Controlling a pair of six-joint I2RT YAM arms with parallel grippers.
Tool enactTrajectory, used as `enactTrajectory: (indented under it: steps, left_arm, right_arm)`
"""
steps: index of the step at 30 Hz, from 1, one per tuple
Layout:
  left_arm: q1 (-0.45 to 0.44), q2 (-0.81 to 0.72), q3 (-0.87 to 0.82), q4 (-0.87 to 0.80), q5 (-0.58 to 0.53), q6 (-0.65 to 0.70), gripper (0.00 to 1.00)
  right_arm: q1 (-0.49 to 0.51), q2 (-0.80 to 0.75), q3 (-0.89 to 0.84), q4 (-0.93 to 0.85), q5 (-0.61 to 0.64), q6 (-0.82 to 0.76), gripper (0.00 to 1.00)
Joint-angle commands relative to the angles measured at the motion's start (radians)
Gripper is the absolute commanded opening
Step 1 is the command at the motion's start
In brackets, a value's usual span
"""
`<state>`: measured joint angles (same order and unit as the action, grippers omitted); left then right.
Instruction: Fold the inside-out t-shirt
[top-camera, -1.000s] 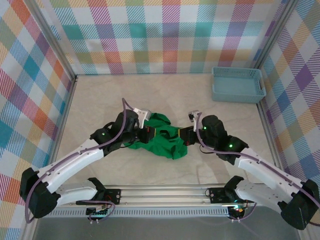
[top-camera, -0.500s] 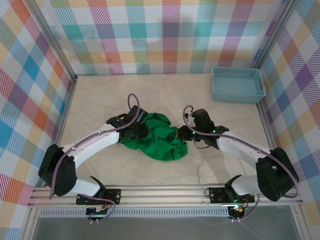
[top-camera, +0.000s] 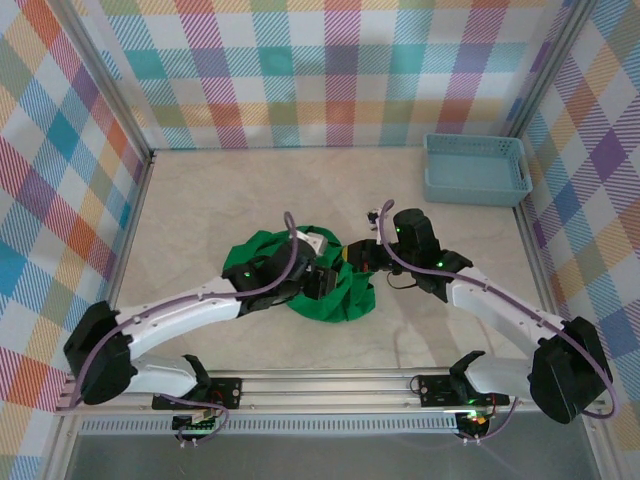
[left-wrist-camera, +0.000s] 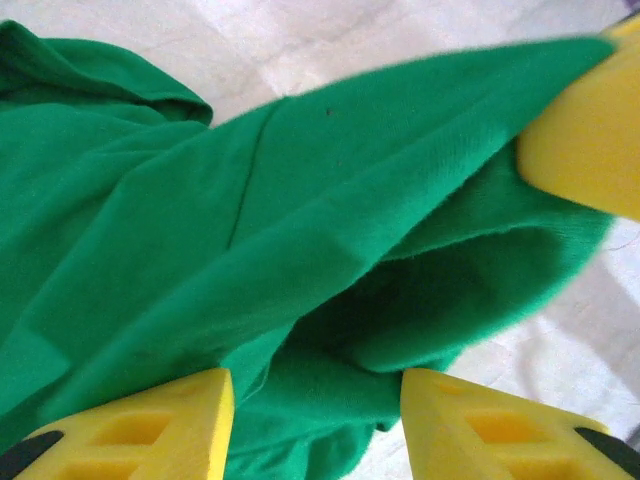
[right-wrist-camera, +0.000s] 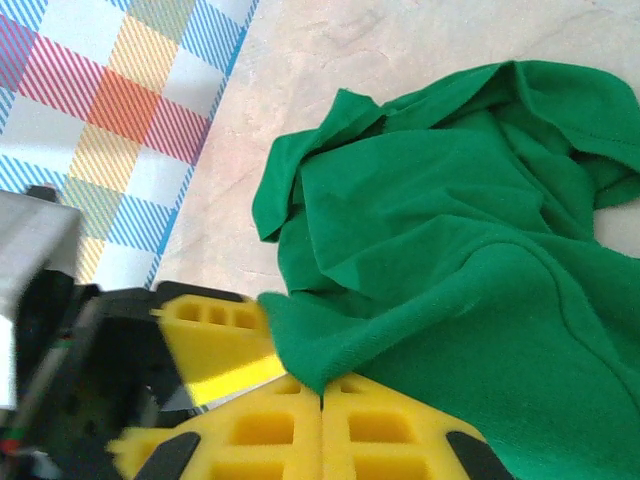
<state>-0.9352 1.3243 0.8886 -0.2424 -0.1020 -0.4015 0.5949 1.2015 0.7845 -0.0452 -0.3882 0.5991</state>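
- The inside-out t-shirt (top-camera: 345, 298) is lying in a crumpled green heap on the table (top-camera: 200, 200). It is well apart from the light blue basket (top-camera: 476, 192), to the basket's left and nearer the arm bases than the basket is.
- The plaid wall (top-camera: 340, 70) is standing just behind the basket.
- The right gripper (right-wrist-camera: 322, 425) is sitting at the side of the heap that faces the basket. Its 2 yellow fingers (right-wrist-camera: 260, 435) are pressing together, clamping a folded edge of the green cloth.
- From that pinch the cloth is spreading away from the basket in loose ridges. 1 hemmed flap is lying open on the table at the end of the heap farthest from the basket.
- The left gripper (left-wrist-camera: 315, 415) is hanging over the heap just beside the right gripper, on the side away from the basket. Its 2 yellow fingers (left-wrist-camera: 150, 425) are standing apart.
- Green cloth is lying across the gap between the left fingers, and neither finger is pinching it.
- In the left wrist view, 1 yellow finger of the right gripper is touching a stretched fold of the shirt on the basket's side of the left gripper. A straight seam is running across that fold.
- In the right wrist view, 1 yellow finger of the left gripper is showing just beside the right fingers, close to the clamped edge.
- Both arms are reaching in over the table and meeting at the heap. The right arm is lying nearer the basket than the left arm.
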Motion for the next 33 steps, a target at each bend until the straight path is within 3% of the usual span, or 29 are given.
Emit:
enactTrajectory:
  steps: [1, 9, 13, 19, 28, 33]
  left_arm:
    - [-0.014, 0.055, 0.036, 0.064, -0.075, 0.059, 0.47]
    - [-0.013, 0.11, 0.073, 0.097, -0.146, 0.094, 0.43]
    - [-0.02, 0.062, 0.051, 0.119, -0.093, 0.137, 0.36]
    - [-0.05, -0.046, 0.0, 0.11, -0.03, 0.264, 0.32]
    - [-0.005, 0.013, 0.008, 0.157, 0.054, 0.283, 0.32]
    - [0.005, 0.061, 0.016, 0.186, 0.032, 0.29, 0.32]
  right_arm:
    - [0.0, 0.001, -0.002, 0.021, -0.029, 0.01, 0.0]
    - [0.0, 0.014, -0.013, 0.018, -0.015, 0.005, 0.0]
    - [0.0, 0.013, -0.006, -0.01, 0.022, 0.015, 0.0]
    - [0.0, 0.036, 0.035, -0.066, 0.024, 0.061, 0.0]
    - [-0.001, 0.042, 0.056, -0.075, -0.013, 0.093, 0.01]
    - [-0.001, 0.038, 0.059, -0.074, -0.036, 0.101, 0.01]
